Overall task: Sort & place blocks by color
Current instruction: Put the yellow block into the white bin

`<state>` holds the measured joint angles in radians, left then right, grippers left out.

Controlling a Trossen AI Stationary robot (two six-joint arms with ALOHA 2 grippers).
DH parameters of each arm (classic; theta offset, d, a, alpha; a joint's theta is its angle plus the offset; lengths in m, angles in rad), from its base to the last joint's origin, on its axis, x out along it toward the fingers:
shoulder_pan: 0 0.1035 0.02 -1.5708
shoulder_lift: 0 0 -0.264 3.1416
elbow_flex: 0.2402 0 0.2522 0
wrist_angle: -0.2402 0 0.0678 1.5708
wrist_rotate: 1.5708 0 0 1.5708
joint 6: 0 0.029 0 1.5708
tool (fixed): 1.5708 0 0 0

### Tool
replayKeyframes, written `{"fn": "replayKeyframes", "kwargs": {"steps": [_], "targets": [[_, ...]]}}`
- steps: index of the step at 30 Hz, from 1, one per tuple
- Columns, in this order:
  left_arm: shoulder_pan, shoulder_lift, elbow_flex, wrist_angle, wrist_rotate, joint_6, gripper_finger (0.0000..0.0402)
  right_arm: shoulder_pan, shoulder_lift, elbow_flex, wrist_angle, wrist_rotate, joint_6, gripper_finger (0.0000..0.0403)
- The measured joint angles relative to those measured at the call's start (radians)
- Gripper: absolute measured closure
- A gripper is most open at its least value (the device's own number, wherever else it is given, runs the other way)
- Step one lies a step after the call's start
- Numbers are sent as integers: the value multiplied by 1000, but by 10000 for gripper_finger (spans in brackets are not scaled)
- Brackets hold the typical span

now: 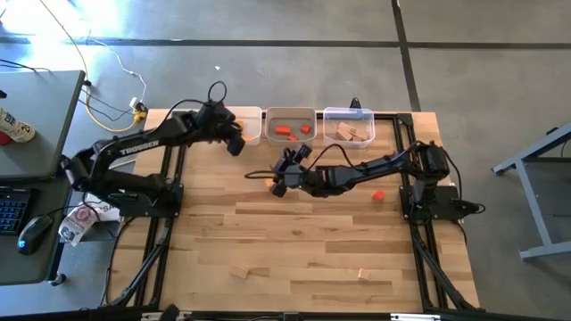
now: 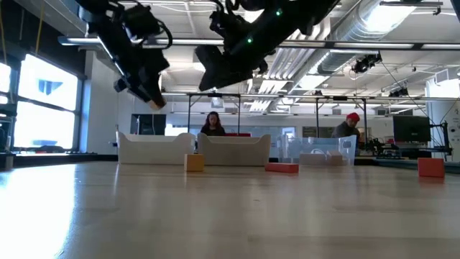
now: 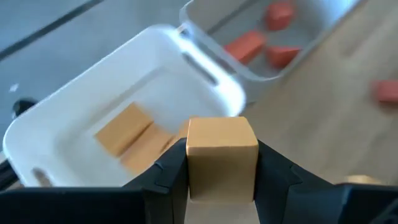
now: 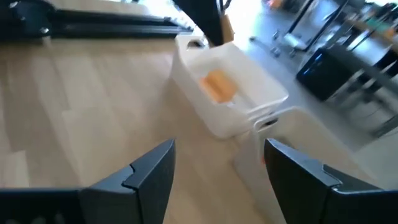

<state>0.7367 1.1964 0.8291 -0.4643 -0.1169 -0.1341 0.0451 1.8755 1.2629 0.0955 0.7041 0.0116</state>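
Observation:
My left gripper (image 1: 235, 143) hangs in the air beside the near edge of the white bin (image 1: 251, 125), shut on an orange cube (image 3: 222, 155). Three orange blocks (image 3: 130, 137) lie inside that bin. The middle bin (image 1: 292, 125) holds red blocks (image 3: 249, 45), and the clear bin (image 1: 348, 125) holds pale wood pieces. My right gripper (image 4: 217, 168) is open and empty, raised over the table middle near a loose orange block (image 2: 194, 162). Two red blocks (image 1: 378, 194) and two pale blocks (image 1: 239, 273) rest on the table. My left gripper pinches the orange cube by two opposite side faces (image 3: 194, 163) between its two fingers. The cube is lifted clear of the table and sits square in the hold, seen in the low view below the fingers (image 2: 156, 101).
The three bins stand in a row along the far edge. Black frame rails (image 1: 169, 178) run down both sides of the table. A second pale block (image 1: 364, 274) lies near the near edge. People sit in the room behind the table (image 2: 213, 124).

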Motion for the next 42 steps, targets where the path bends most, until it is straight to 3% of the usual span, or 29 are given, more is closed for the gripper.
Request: {"fn": "replayKeyframes", "kwargs": {"steps": [14, 42], "targets": [[148, 185, 0, 136, 58, 34, 291, -19, 0, 0, -207, -117, 246, 171], [212, 264, 1, 162, 80, 60, 284, -47, -47, -1, -464, -212, 437, 171]]}}
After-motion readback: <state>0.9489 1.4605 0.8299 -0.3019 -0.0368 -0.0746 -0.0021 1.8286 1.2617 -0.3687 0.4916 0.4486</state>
